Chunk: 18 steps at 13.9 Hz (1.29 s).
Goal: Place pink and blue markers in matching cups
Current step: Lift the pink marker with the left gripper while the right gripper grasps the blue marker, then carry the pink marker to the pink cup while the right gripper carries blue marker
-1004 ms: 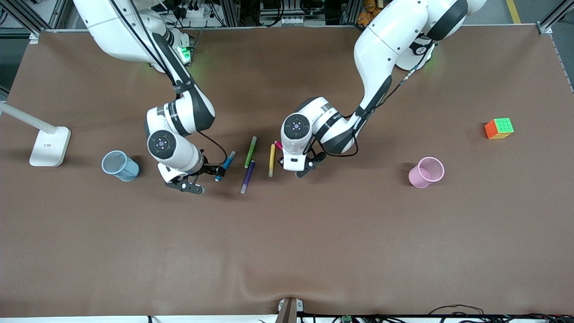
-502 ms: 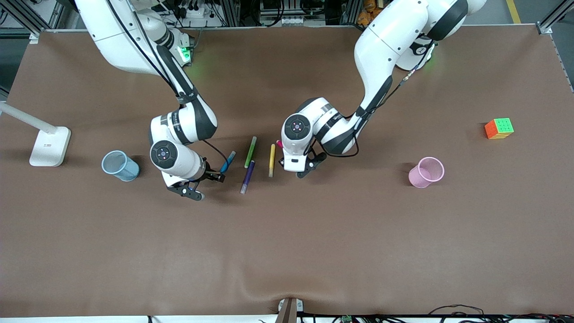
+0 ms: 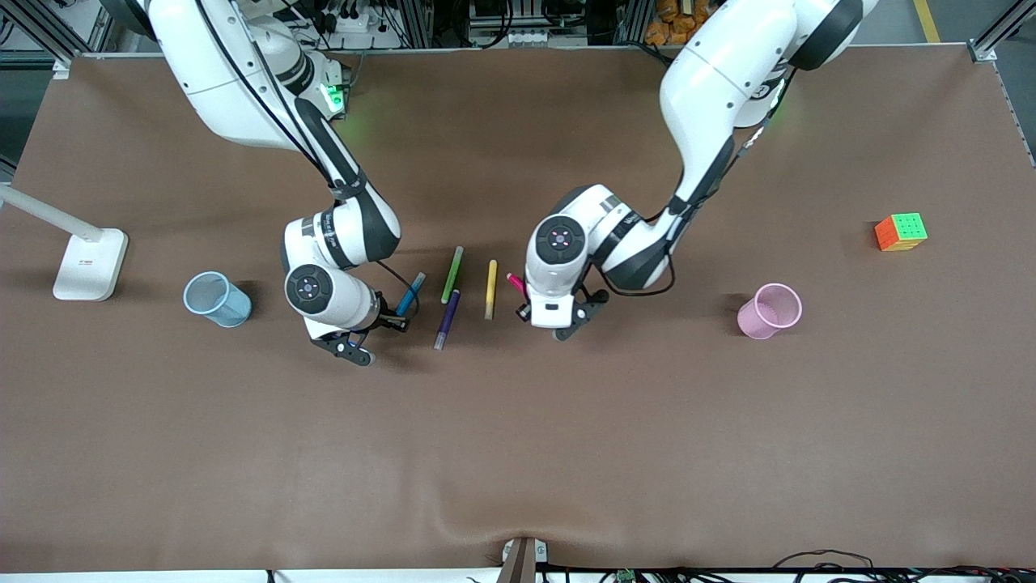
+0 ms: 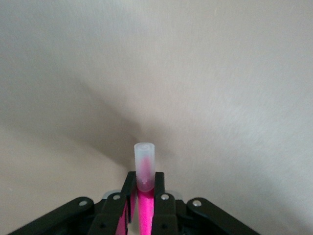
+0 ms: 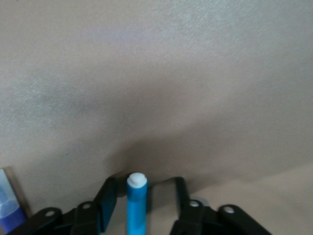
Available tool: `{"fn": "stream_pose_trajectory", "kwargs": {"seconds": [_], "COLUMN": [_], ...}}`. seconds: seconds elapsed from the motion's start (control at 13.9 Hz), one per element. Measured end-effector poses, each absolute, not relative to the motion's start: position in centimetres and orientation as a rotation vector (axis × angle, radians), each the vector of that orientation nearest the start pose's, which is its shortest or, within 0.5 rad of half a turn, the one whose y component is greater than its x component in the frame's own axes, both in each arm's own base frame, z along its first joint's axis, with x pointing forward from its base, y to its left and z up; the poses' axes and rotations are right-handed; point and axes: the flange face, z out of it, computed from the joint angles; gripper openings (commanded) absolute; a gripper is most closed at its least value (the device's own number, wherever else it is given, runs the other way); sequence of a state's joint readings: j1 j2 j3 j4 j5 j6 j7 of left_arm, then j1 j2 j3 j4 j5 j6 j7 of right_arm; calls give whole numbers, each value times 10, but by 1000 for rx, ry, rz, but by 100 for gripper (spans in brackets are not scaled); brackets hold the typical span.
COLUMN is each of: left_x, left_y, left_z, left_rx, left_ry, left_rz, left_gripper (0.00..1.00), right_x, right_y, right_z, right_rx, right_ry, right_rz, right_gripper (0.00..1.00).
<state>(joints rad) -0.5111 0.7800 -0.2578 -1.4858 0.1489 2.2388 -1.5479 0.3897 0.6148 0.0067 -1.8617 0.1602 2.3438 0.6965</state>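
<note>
A: I'm sweeping the front view from the right arm's end. First a white lamp base [image 3: 89, 263], then the pale blue mesh-walled cup [image 3: 216, 299], standing upright on the brown table [image 3: 518, 453] with its rim free.

B: And your right gripper [image 3: 380, 324]?

A: It sits just beside that cup, toward the table's middle. On my right wrist view the bright blue felt marker [image 5: 136, 201] stands between the black fingers [image 5: 106, 200], but I see a gap on each side, so they do not pinch it yet.

B: The middle?

A: The blue marker [image 3: 409, 295] slants up from the gripper. Next to it lie a green pen [image 3: 452, 274], a dark purple pen [image 3: 446, 319] and a yellow pen [image 3: 490, 289], all flat on the table.

B: The left gripper?

A: My left gripper [image 3: 536, 314] is over the table just beside the yellow pen, clamped on the magenta-pink felt marker [image 4: 145, 196]; its pale cap pokes out past the fingers [image 4: 160, 205].

B: Further along?

A: The pale pink mesh cup [image 3: 770, 310] stands upright, well apart from that gripper. Last, a colourful puzzle cube [image 3: 901, 231].
</note>
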Motion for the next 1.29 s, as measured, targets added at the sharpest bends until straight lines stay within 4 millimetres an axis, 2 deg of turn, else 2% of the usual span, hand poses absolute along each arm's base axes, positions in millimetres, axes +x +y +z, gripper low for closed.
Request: {"fn": "stream_pose_trajectory", "kwargs": {"seconds": [0.07, 0.22, 0.5, 0.65, 0.79, 0.93, 1.08, 1.29], "left_x": [542, 548, 570, 582, 591, 598, 603, 613], "left_y": [-467, -457, -422, -403, -383, -366, -349, -323], "left_z": [228, 242, 278, 298, 318, 339, 355, 368], "left_rx": [-2937, -2925, -2893, -2881, -2878, -2875, -2874, -2861], "left_ry": [-1166, -1139, -1142, -1150, -1128, -1107, -1089, -1070], "left_rz": [81, 61, 38, 10, -7, -15, -22, -19], "left_gripper": [15, 15, 13, 13, 13, 13, 13, 13], "right_x": [576, 576, 579, 587, 605, 624, 639, 655], "right_y": [246, 248, 247, 244, 239, 227, 199, 134], "right_z": [177, 176, 180, 190, 223, 270, 310, 345], "right_rx": [-3034, -3033, -3032, -3039, -3045, -3058, -3099, -3103], "right_ry": [648, 647, 652, 647, 609, 491, 303, 76], "right_rz": [261, 262, 263, 294, 330, 324, 268, 188], "right_gripper": [32, 0, 0, 0, 0, 0, 0, 0]}}
